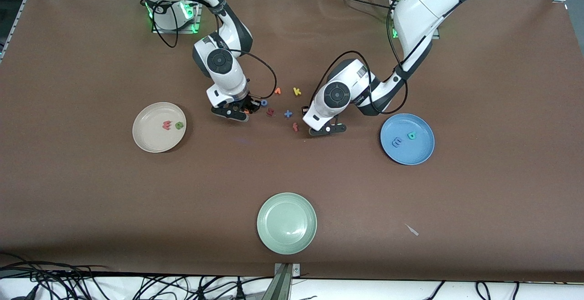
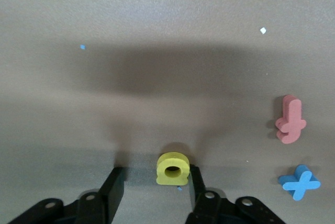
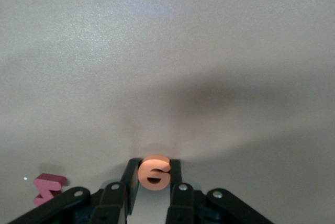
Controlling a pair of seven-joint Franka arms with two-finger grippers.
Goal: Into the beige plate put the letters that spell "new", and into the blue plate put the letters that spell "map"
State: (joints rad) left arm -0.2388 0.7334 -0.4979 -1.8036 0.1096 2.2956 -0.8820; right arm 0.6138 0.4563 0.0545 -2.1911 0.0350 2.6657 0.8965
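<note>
My right gripper (image 1: 243, 108) is down at the table near the beige plate (image 1: 146, 140), shut on the orange "e" (image 3: 154, 171). The pinkish-red "w" (image 1: 166, 125) and green "n" (image 1: 179, 125) lie in that plate. My left gripper (image 1: 306, 111) is low over the loose letters and stands open around the yellow "a" (image 2: 172, 169). One finger (image 2: 196, 182) touches the "a", while the other stands apart from it. The blue "m" (image 1: 397, 142) and teal "p" (image 1: 412, 135) lie in the blue plate (image 1: 422, 152).
Loose letters lie between the two grippers: an orange one (image 1: 278, 91), a yellow "k" (image 1: 297, 91), a blue "o" (image 1: 264, 102), a dark red one (image 1: 270, 111), a blue cross (image 1: 288, 114) and a red "f" (image 1: 295, 126). A pale green plate (image 1: 286, 240) sits nearest the front camera.
</note>
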